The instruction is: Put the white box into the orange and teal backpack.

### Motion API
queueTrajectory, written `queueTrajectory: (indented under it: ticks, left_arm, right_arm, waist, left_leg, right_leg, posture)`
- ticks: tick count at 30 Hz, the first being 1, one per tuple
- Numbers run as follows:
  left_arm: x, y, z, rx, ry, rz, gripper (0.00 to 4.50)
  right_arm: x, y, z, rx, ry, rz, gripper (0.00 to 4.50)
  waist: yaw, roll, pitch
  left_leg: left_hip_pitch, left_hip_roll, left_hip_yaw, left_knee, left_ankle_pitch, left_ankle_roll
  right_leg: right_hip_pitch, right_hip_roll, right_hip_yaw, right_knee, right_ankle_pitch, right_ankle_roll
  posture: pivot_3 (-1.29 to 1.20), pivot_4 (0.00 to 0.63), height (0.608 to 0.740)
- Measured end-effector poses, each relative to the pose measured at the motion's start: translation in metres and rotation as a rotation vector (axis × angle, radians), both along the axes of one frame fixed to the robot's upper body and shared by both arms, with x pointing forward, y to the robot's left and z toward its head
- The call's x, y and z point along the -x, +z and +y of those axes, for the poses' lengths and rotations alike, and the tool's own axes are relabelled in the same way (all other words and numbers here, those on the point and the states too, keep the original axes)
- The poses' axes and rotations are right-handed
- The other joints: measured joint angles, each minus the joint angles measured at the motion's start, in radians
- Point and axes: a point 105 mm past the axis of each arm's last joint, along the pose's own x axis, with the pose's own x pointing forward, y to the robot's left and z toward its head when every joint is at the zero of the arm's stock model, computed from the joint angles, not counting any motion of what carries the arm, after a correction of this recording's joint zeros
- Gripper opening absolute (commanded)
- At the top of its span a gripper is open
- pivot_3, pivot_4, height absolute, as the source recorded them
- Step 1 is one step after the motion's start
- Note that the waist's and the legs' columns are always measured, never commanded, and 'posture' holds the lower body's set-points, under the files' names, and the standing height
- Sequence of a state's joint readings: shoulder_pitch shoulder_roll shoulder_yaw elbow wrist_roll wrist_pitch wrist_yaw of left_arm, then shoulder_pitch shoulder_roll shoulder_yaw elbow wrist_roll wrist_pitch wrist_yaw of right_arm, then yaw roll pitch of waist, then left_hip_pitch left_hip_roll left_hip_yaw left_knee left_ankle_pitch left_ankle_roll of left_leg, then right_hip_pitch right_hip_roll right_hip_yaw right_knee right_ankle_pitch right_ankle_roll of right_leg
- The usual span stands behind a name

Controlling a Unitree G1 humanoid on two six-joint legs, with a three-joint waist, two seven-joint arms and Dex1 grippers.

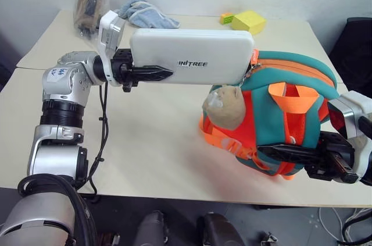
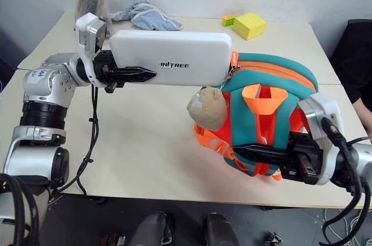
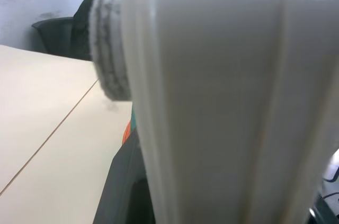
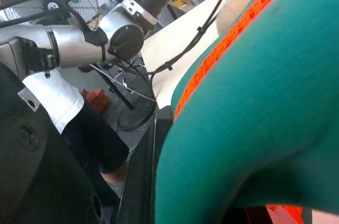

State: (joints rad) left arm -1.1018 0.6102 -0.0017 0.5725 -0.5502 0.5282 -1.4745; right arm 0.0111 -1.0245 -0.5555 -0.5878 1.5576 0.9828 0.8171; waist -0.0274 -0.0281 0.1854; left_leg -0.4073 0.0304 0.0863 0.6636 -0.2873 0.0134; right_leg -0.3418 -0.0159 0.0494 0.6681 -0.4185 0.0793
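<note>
Insertion step: box held at the bag's top, not in yet.
Orange and teal backpack [image 1: 290,112] sits right of center, right gripper [image 1: 285,154] pinching its lower edge; white box [image 1: 192,57], upper center, clamped in your left gripper [image 1: 152,73]. Next: push the box's end into the opening.

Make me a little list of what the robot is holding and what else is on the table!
left gripper: shut on the box, held level above the table
box's far end: at the top of the backpack
right gripper: shut on the backpack's near side
plush toy: hangs on the backpack
far side of table: blue cloth, yellow block, clear bag
</note>
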Motion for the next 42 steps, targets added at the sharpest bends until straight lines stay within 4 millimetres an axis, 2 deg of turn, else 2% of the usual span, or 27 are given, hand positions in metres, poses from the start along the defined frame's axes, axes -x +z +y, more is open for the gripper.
queueTrajectory:
  ticks: [7,15,20,24,27,31,33,36,41,42]
  left_arm:
    - [-0.003,-0.006,0.003,-0.032,0.014,-0.024,1.34]
    - [-0.006,-0.018,-0.007,-0.141,0.009,-0.109,1.34]
    - [-0.008,-0.037,-0.027,-0.262,-0.036,-0.197,1.34]
    - [-0.016,-0.032,-0.041,-0.315,-0.047,-0.268,1.34]
    - [-0.013,-0.034,-0.063,-0.294,-0.103,-0.267,1.34]
    - [0.001,-0.053,-0.101,-0.260,-0.224,-0.207,1.34]
    - [0.012,-0.068,-0.122,-0.246,-0.277,-0.180,2.11]
    - [0.018,-0.080,-0.150,-0.235,-0.280,-0.172,2.93]
    - [0.014,-0.075,-0.159,-0.198,-0.210,-0.163,4.37]
    - [0.014,-0.074,-0.158,-0.189,-0.200,-0.153,4.46]
  right_arm:
    - [0.008,0.000,0.000,-0.017,0.011,0.019,0.02]
    - [0.013,0.012,0.000,-0.018,0.035,-0.004,0.02]
    - [0.007,0.015,0.003,-0.021,0.037,-0.010,0.02]
    - [0.001,0.009,0.006,0.006,0.038,-0.006,0.02]
    - [-0.003,0.008,0.007,0.011,0.023,-0.047,0.02]
    - [-0.011,-0.002,0.012,0.052,-0.003,-0.084,0.02]
    - [-0.013,-0.006,0.014,0.049,-0.003,-0.076,0.00]
    - [-0.018,-0.008,0.016,0.067,-0.026,-0.101,0.00]
    - [-0.024,-0.010,0.013,0.073,-0.082,-0.107,0.00]
    - [-0.024,-0.012,0.013,0.068,-0.089,-0.103,0.00]
  waist:
    - [0.002,0.000,0.000]
    - [0.002,0.000,0.000]
    - [0.001,0.000,0.000]
    - [0.001,0.000,0.000]
    - [0.002,0.000,0.000]
    - [0.001,0.000,0.000]
    - [0.001,0.000,0.000]
    - [0.001,0.000,0.000]
    - [0.001,0.000,0.000]
    - [0.001,0.000,0.000]
  left_leg:
    - [0.000,0.000,0.000,0.000,0.000,0.000]
    - [0.000,-0.001,-0.001,0.001,0.000,0.001]
    - [0.000,-0.001,-0.002,0.001,0.000,0.001]
    - [0.000,-0.001,-0.001,0.001,0.000,0.001]
    - [-0.001,-0.001,-0.002,0.001,0.000,0.001]
    - [-0.001,-0.001,-0.002,0.000,0.000,0.001]
    - [-0.001,-0.001,-0.002,0.000,0.000,0.001]
    - [-0.001,-0.001,-0.002,0.001,0.001,0.001]
    - [0.000,-0.001,-0.002,0.001,0.002,0.001]
    - [0.000,-0.001,-0.002,0.001,0.002,0.001]
  right_leg:
    - [0.000,0.000,-0.001,0.001,0.000,0.000]
    - [0.001,-0.001,-0.002,0.000,0.000,0.000]
    - [0.001,-0.001,-0.002,0.000,0.000,0.000]
    - [0.000,-0.001,-0.002,0.001,0.000,0.000]
    - [0.000,-0.001,-0.002,0.000,0.000,0.000]
    - [0.000,-0.001,-0.002,0.000,0.000,0.000]
    - [-0.001,-0.001,-0.002,0.001,0.000,0.000]
    - [-0.001,-0.001,-0.002,0.002,0.000,0.000]
    - [0.001,-0.001,-0.002,0.003,0.000,0.000]
    - [0.001,-0.001,-0.002,0.003,0.000,0.000]
  posture:
    - [0.00,0.150,0.740]
    - [0.00,0.150,0.740]
    - [0.00,0.150,0.740]
    - [0.00,0.150,0.740]
    - [0.00,0.150,0.740]
    - [0.00,0.150,0.740]
    - [0.00,0.150,0.740]
    - [0.00,0.150,0.740]
    - [0.00,0.150,0.740]
    - [0.00,0.150,0.740]
